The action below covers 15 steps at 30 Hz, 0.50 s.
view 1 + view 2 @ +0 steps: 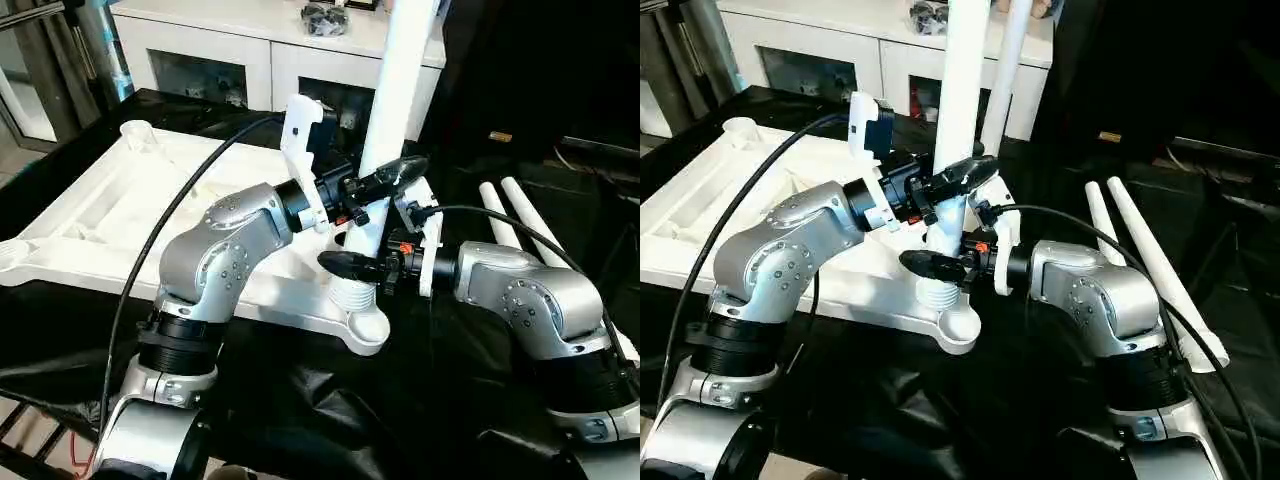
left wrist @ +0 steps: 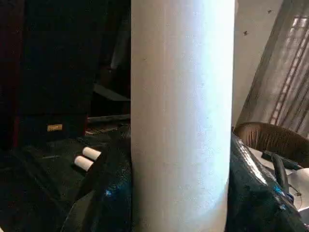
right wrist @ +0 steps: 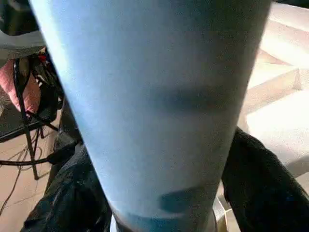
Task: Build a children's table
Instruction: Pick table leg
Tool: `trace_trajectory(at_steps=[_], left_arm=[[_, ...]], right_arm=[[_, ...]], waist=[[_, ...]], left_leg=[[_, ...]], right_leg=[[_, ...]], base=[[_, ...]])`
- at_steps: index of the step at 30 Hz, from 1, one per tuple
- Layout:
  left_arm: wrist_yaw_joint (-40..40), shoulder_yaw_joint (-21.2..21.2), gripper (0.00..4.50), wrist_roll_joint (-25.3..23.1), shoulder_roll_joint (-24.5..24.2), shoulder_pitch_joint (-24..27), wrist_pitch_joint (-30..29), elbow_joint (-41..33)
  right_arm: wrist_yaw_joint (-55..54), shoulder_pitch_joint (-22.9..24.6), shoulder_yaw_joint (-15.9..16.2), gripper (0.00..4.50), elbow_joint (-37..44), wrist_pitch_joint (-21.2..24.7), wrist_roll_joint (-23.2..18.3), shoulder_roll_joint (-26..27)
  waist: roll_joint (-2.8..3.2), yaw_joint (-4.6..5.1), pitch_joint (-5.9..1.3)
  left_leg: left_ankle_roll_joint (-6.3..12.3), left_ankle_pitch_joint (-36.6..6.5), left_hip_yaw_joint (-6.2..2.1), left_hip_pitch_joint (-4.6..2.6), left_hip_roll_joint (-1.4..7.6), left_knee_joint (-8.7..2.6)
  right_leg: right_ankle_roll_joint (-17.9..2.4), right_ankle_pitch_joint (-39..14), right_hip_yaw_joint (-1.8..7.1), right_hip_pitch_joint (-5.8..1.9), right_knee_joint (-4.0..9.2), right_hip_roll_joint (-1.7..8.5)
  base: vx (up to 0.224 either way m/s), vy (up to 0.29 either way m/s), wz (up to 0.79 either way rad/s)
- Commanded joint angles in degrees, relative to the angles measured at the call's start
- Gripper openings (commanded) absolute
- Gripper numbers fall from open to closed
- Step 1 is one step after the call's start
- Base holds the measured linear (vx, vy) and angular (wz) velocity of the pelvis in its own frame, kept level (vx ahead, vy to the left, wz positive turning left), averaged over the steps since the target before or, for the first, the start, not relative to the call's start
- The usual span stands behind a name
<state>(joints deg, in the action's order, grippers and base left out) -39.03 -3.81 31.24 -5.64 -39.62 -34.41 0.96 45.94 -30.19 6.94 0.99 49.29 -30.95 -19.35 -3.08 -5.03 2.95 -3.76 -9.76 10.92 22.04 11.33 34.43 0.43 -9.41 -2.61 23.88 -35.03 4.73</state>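
The white tabletop (image 1: 110, 225) lies upside down on black cloth, ribbed side up. One white leg (image 1: 395, 90) stands upright, its threaded end (image 1: 349, 293) at the near right corner socket (image 1: 366, 328). My left gripper (image 1: 385, 180) is shut on this leg partway up. Just above the threads, my right gripper (image 1: 352, 262) is shut on the same leg. Black fingers (image 2: 104, 193) flank the tube (image 2: 181, 111) in the left wrist view, and the right wrist view shows the same tube (image 3: 154, 96). A second leg (image 1: 1012, 70) rises behind it.
Two loose white legs (image 1: 512, 225) lie side by side on the black cloth to the right. A white cabinet with glass doors (image 1: 225, 50) stands behind the tabletop. An open round socket (image 1: 137, 132) marks the far left corner. A black cable (image 1: 160, 250) loops over my left arm.
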Motion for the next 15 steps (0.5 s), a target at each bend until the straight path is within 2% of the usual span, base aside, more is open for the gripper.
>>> trace_trajectory(at_steps=[1, 3, 4, 6, 9, 10, 11, 15], left_arm=[[-0.5, -0.7, 1.86, -0.4, 0.0, -1.2, 0.9, 0.0], [-0.5, -0.7, 1.86, -0.5, -0.1, -1.3, 1.0, 0.1], [-0.6, -0.6, 1.86, -0.5, -0.1, -1.3, 1.0, 0.3], [-0.8, -0.6, 1.86, -0.5, -0.2, -1.4, 1.0, 0.4], [-1.0, -0.7, 1.86, -0.6, -0.2, -1.5, 1.0, 0.5], [-1.2, -0.6, 1.86, -0.5, -0.2, -1.5, 1.0, 0.6], [-1.3, -0.7, 1.86, -0.5, -0.2, -1.6, 1.0, 0.7], [-1.8, -1.1, 1.86, -0.2, -0.2, -1.4, 0.8, 0.5]], right_arm=[[-0.4, -0.4, -0.9, 3.14, 0.4, 0.2, 0.1, -1.0], [-0.3, -0.3, -1.2, 3.14, 0.6, 0.5, -0.3, -1.1], [-0.2, -0.2, -1.4, 3.14, 1.0, 0.8, -0.6, -1.3], [-0.4, -0.1, -1.6, 3.14, 1.1, 0.7, -0.5, -1.3], [-0.8, -0.1, -2.0, 3.14, 1.0, 0.5, -0.4, -1.3], [-1.0, -0.1, -2.2, 3.14, 1.0, 0.5, -0.4, -1.3], [-0.9, -0.1, -2.4, 3.14, 1.1, 0.6, -0.5, -1.3], [-0.9, 0.1, -2.7, 3.14, 1.4, 0.8, -1.3, -1.5]], waist=[[-0.12, 0.02, -4.01], [-0.04, 0.02, -3.99], [0.36, -0.04, -4.02], [0.12, 0.05, -4.04], [0.1, 0.06, -4.05], [0.87, -0.03, -4.05], [0.42, 0.16, -4.05], [0.4, 0.07, -4.09]], left_leg=[[-1.01, -9.5, -0.47, -1.03, 1.36, -3.8], [-1.12, -9.8, -0.5, -1.04, 1.36, -3.84], [-1.25, -9.8, -0.55, -1.08, 1.36, -3.83], [-1.24, -9.8, -0.51, -1.04, 1.34, -3.81], [-1.18, -9.6, -0.51, -1.04, 1.33, -3.82], [-1.38, -9.7, -0.6, -1.15, 1.35, -3.84], [-1.43, -10.2, -0.5, -1.11, 1.29, -3.79], [-1.36, -10.1, -0.56, -1.09, 1.34, -3.82]], right_leg=[[-8.8, -12.4, 1.84, -3.12, 3.88, 2.45], [-8.7, -12.7, 1.81, -3.11, 3.91, 2.43], [-8.8, -12.5, 1.84, -3.13, 3.86, 2.47], [-8.9, -11.9, 1.81, -3.17, 3.85, 2.38], [-9.1, -11.7, 1.81, -3.17, 3.81, 2.37], [-9.3, -11.5, 1.82, -3.09, 3.74, 2.41], [-9.3, -11.3, 1.81, -3.12, 3.88, 2.28], [-9.5, -11.0, 1.8, -3.24, 3.77, 2.34]], base=[[0.0, 0.0, 0.0], [0.0, 0.0, 0.0], [0.0, 0.0, 0.0], [0.0, 0.0, 0.0], [0.0, 0.0, 0.0], [0.0, 0.0, 0.0], [0.0, 0.0, 0.0], [0.0, 0.0, 0.0]])
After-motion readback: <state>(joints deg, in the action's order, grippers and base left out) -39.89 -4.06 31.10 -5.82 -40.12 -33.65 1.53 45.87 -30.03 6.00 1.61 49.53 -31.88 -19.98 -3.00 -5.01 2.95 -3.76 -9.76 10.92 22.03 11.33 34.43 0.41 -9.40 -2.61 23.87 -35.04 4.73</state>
